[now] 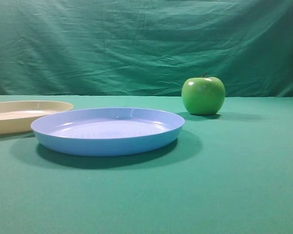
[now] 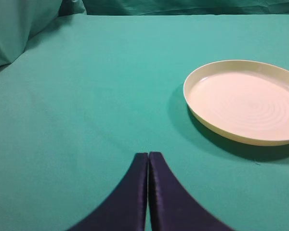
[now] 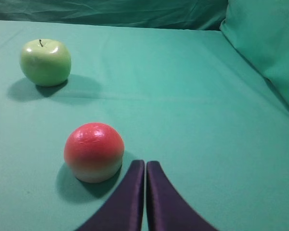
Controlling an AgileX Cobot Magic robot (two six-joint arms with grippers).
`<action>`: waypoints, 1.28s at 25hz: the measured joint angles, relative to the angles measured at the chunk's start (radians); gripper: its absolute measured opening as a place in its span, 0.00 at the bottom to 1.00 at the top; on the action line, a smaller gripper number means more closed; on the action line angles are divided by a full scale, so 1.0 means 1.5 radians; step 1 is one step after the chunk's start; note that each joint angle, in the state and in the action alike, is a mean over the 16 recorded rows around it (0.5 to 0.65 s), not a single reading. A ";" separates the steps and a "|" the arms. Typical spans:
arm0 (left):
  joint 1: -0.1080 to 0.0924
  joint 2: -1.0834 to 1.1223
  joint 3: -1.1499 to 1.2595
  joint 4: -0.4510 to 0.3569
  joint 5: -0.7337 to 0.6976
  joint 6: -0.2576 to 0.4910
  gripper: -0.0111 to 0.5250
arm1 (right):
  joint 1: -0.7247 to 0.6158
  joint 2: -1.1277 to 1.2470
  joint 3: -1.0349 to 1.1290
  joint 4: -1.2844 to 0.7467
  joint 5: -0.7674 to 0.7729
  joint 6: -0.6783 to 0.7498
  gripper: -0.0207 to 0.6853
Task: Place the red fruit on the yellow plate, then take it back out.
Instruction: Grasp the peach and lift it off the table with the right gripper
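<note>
Low tabletop view — both views sharing green apple point(image 1: 203, 95)

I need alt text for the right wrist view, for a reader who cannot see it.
A rounded red fruit with a pale underside sits on green cloth, just left of the shut dark right gripper. A shiny green apple stands farther back on the left.

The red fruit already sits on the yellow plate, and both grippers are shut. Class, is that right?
Not quite. The red fruit sits on the green cloth beside the right gripper, as the right wrist view shows; the yellow plate is empty in the left wrist view. Both grippers, including the left gripper, are indeed shut.
</note>
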 joint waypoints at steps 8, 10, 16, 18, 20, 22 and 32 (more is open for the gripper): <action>0.000 0.000 0.000 0.000 0.000 0.000 0.02 | 0.000 0.000 0.000 0.000 0.000 0.000 0.03; 0.000 0.000 0.000 0.000 0.000 0.000 0.02 | 0.000 0.000 0.000 0.000 0.000 0.000 0.03; 0.000 0.000 0.000 0.000 0.000 0.000 0.02 | 0.000 0.000 0.000 0.000 0.000 0.000 0.03; 0.000 0.000 0.000 0.000 0.000 0.000 0.02 | 0.000 0.000 0.000 0.000 0.000 0.000 0.03; 0.000 0.000 0.000 0.000 0.000 0.000 0.02 | 0.000 0.000 0.000 0.000 0.000 0.000 0.03; 0.000 0.000 0.000 0.000 0.000 0.000 0.02 | 0.000 0.000 0.000 -0.001 0.000 0.000 0.03; 0.000 0.000 0.000 0.000 0.000 0.000 0.02 | 0.000 0.000 0.000 0.070 -0.080 0.002 0.03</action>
